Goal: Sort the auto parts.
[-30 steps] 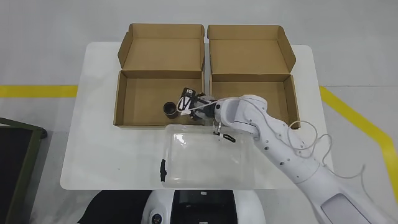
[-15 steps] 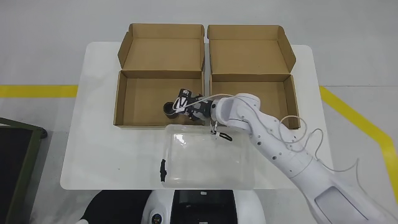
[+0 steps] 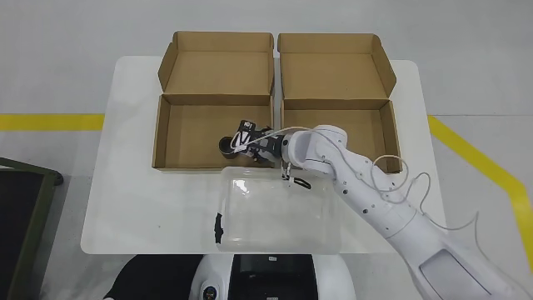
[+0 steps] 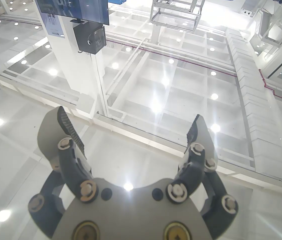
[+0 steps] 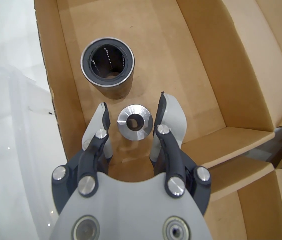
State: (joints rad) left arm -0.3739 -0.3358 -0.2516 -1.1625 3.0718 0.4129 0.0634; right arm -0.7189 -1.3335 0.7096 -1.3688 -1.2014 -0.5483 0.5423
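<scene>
We start with the white tabletop, which carries two open cardboard boxes side by side, the left box and the right box, with a clear plastic bin in front of them, nearer the robot. The right arm reaches across the bin's far edge into the near right corner of the left box.

The right end effector reaches in there at a low slant, its fingers parted. Between them sits a small silver cone-shaped part with a round hole through its middle. We see a sliver of cardboard on either side of it, so we take the part as released, not pinched. It appears to rest on the box floor.

Just past the fingertips stands a dark cylinder, upright on its end with its open bore facing up. It is near the silver part but apart from it.

The relation that matters is this: the silver part lies centred between the two fingers, and its hole looks up, well off the line of the wrist. Its axis therefore runs more across the end effector's own approach than along it. We judge that a straight lift clears both the part and the cylinder, while a sideways drift toward the cylinder could knock it.

The left end effector is spread wide and empty, aimed up at the ceiling. The right arm is plainly the nearer one.
</scene>
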